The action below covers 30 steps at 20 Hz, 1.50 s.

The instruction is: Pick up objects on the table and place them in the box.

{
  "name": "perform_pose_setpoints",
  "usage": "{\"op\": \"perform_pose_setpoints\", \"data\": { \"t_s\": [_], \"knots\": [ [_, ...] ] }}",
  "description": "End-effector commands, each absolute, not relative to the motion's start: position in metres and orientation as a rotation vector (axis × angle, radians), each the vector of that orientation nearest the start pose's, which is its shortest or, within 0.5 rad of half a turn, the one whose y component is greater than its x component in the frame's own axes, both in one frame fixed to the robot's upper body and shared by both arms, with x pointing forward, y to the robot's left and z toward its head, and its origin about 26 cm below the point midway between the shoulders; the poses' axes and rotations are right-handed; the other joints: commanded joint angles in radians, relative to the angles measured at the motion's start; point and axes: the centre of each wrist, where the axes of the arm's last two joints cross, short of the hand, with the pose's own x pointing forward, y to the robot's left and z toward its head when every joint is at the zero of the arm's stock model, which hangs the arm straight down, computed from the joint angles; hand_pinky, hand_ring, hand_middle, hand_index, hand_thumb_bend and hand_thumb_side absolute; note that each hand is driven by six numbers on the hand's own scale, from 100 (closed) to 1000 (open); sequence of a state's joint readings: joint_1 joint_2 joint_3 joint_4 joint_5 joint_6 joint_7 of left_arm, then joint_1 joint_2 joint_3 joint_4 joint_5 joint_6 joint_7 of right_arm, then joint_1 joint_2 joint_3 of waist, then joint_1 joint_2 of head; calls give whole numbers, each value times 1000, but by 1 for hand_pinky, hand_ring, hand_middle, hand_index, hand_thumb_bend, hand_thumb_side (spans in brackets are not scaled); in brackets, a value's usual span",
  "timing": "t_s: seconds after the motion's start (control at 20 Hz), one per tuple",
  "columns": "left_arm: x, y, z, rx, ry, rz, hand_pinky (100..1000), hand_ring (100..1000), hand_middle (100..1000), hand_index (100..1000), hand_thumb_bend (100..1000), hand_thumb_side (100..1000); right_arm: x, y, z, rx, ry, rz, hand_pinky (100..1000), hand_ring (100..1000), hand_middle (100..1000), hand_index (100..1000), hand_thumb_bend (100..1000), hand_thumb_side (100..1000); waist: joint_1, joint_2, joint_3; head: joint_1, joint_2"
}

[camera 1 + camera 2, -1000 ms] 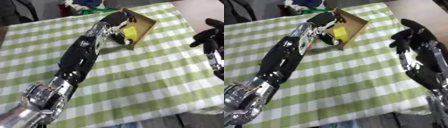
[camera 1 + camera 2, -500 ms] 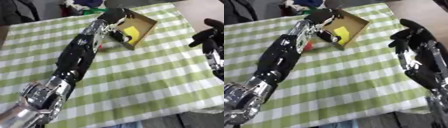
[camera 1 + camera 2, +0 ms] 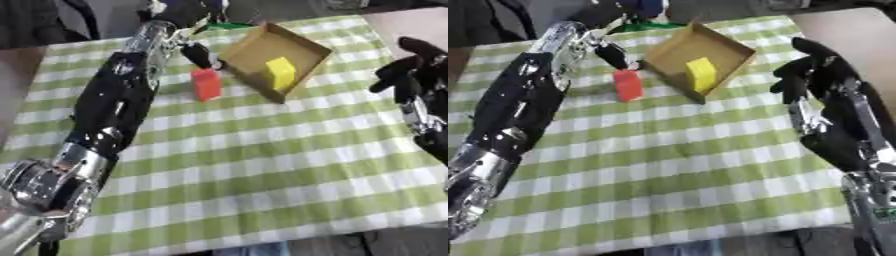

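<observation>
head stereo pair, looking down, sharing table, box

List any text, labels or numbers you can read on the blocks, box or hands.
None readable. The red block, the yellow block and the brown cardboard box show plain faces. A small pale patch near the right arm's lower end in the right eye view is too blurred to read.

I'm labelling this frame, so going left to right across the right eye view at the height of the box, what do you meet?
Left arm → red block → cardboard box with the yellow block inside it → right hand.
</observation>
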<state>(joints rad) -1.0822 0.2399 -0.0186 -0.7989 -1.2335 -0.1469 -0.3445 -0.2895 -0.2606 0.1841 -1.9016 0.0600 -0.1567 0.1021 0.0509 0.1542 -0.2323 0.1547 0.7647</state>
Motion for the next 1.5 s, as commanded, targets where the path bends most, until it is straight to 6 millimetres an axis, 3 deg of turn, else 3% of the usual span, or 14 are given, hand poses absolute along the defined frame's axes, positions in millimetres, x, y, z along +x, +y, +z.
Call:
{"op": "perform_pose_setpoints", "data": {
  "t_s": [0.05, 0.2, 0.55, 1.05, 1.25, 1.5],
  "knots": [
    [504, 217, 219, 973, -1301, -1508, 797, 729, 745, 871, 593, 371, 308, -212, 161, 47, -2282, 625, 817, 591, 626, 915, 100, 516, -6, -21, 2, -4, 5],
    [505, 219, 214, 930, -1248, -1515, 792, 727, 739, 868, 630, 387, 309, -212, 161, 48, -2282, 624, 817, 591, 626, 915, 100, 514, -6, -23, -2, -5, 5],
    [507, 219, 196, 846, -1190, -1511, 780, 711, 722, 859, 617, 373, 309, -211, 161, 50, -2282, 624, 817, 591, 626, 916, 100, 515, -5, -22, -10, -6, 5],
    [507, 217, 172, 778, -1182, -1487, 712, 613, 601, 785, 533, 318, 309, -211, 162, 50, -2285, 626, 817, 591, 626, 916, 100, 523, -1, -13, -20, -11, 5],
    [508, 217, 177, 815, -1217, -1472, 657, 532, 490, 697, 411, 239, 309, -210, 162, 50, -2286, 626, 818, 591, 626, 916, 100, 523, -2, -12, -23, -12, 5],
    [508, 215, 201, 897, -1317, -1429, 621, 518, 462, 670, 400, 231, 309, -210, 162, 52, -2283, 630, 818, 591, 626, 916, 100, 526, 1, -13, -27, -11, 5]
  ]
}}
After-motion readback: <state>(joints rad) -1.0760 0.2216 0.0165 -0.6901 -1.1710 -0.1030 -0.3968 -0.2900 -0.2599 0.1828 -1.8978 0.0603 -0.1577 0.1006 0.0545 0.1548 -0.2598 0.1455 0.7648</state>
